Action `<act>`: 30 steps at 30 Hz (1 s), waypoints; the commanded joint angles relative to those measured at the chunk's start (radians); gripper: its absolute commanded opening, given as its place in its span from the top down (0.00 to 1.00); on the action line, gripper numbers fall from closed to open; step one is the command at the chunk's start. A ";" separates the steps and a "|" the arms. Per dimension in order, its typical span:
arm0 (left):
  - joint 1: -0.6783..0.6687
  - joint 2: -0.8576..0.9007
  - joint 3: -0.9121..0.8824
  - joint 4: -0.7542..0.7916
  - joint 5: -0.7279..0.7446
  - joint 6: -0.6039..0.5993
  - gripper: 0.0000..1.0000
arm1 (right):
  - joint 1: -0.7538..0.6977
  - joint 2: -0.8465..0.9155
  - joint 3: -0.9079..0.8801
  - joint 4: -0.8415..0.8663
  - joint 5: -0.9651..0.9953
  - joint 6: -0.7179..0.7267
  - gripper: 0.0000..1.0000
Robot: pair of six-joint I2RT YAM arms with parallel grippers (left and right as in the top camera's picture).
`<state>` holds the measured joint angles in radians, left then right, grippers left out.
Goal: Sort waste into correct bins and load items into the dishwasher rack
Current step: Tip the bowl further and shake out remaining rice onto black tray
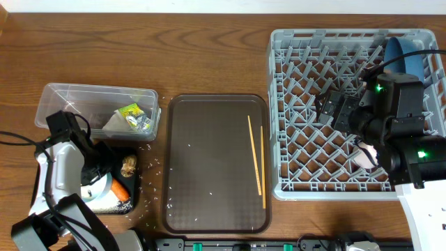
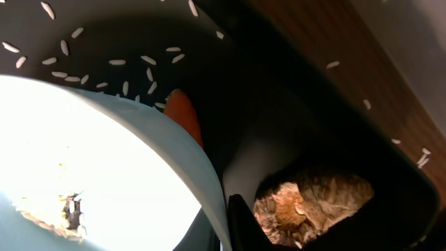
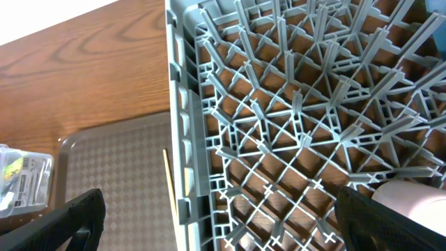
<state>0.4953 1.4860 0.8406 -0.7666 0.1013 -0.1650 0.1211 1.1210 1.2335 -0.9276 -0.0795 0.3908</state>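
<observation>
Left gripper (image 2: 224, 236) is clamped right down on the wall of the white bowl (image 2: 83, 160), and from the wrist view both dark fingers show, one pressed against the bowl's outer side (the other is on the inner side). Just beyond the outer finger sits the brown food lump (image 2: 313, 206), close by on the floor of the black tray (image 2: 265, 90). A little further out from the grip, the orange carrot (image 2: 185, 115) pokes up against the outside of the bowl, and past it white rice grains (image 2: 132, 66) lie scattered over the tray floor, with a few more out on the wooden table (image 1: 209, 56). Further off from this hand stands the clear tub (image 1: 70, 97), holding the yellow-green wrapper (image 1: 129, 110), the foil ball (image 1: 141, 124) and a white paper scrap (image 1: 115, 124). Over to the right gripper (image 3: 223, 219): jaws spread as wide as they go, nothing between them, hanging above the lattice floor of the dishwasher rack (image 3: 279, 139). Right beside one of its fingers, inside the rack, sits the pinkish-white cup (image 3: 411, 199). Beyond the rack wall on the other finger's side lies the brown serving tray (image 1: 209, 174) with the chopsticks (image 1: 255, 157) on it, lying side by side. Farthest from this hand, the blue plate (image 1: 401, 56) stands on edge in the rack's far corner.
</observation>
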 commanded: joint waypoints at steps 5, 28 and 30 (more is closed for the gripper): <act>-0.004 -0.089 0.014 -0.087 0.064 -0.015 0.94 | -0.003 -0.010 0.004 0.001 -0.006 0.012 0.02; 0.382 -0.517 -0.059 0.034 0.906 0.084 0.94 | -0.003 -0.010 0.004 0.000 0.000 0.012 0.01; 0.462 -0.513 -0.119 0.093 1.062 0.109 0.94 | -0.003 -0.010 0.004 0.000 0.000 0.012 0.01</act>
<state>0.8661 0.9726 0.7952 -0.7174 0.8612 -0.1219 0.1211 1.1210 1.2335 -0.9268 -0.0788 0.3908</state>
